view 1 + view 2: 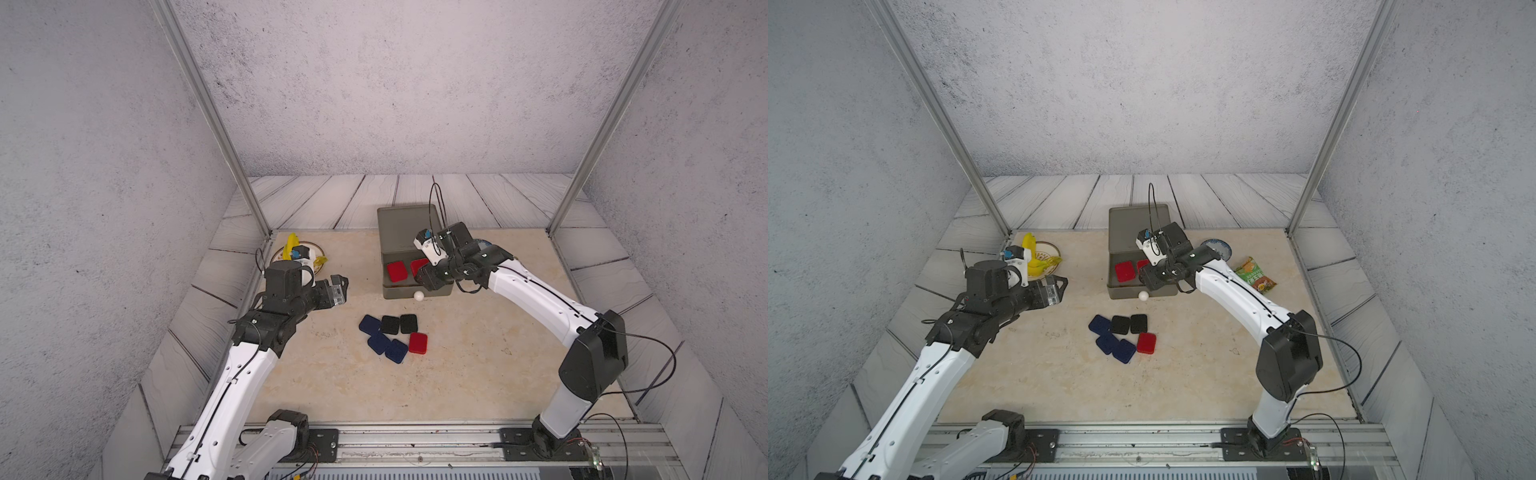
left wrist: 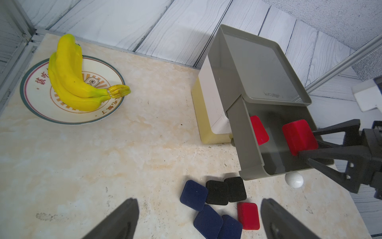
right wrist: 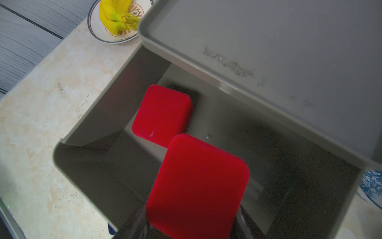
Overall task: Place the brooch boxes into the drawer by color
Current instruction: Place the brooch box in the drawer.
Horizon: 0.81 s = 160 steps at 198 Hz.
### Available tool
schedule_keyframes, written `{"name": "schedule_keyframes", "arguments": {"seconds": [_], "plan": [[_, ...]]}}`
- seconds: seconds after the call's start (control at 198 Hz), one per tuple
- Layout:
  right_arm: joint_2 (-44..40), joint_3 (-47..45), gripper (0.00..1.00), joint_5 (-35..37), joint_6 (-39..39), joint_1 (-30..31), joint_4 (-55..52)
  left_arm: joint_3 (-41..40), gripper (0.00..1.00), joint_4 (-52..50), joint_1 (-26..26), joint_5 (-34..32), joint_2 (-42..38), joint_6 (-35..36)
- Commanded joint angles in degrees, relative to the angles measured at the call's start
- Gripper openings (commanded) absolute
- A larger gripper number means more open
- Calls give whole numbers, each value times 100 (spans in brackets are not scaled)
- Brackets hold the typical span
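A beige marbled tabletop (image 1: 478,374) sits between pale plank and plaster walls. On it stands the cabinet (image 2: 210,99), its grey top drawer (image 2: 246,144) open, with one red brooch box (image 3: 162,115) lying flat on the drawer's floor. A second red box (image 3: 198,186) is held tilted over the open drawer. The fingers of the right gripper (image 2: 306,142) pinch it by its edges (partly closed, just the box's width).

In front of the drawer, six more boxes cluster on the tabletop: three dark blue boxes (image 1: 378,343), two black boxes (image 1: 390,324) and a third red box (image 1: 417,343), several of them touching. The left gripper (image 1: 340,286) hovers beside them, fingers spread wide and empty, near bananas (image 2: 70,74) on a plate (image 2: 37,99).
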Motion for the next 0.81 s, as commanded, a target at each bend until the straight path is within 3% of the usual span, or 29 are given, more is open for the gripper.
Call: {"name": "schedule_keyframes", "arguments": {"seconds": [0.0, 0.5, 0.804], "plan": [[380, 317, 53, 61, -67, -41, 15, 170, 98, 33, -34, -12, 56, 169], [946, 702, 53, 362, -191, -38, -65, 98, 98, 51, -34, -30, 149, 228], [1102, 893, 56, -241, -329, -33, -57, 67, 98, 78, -34, -37, 185, 223]]}}
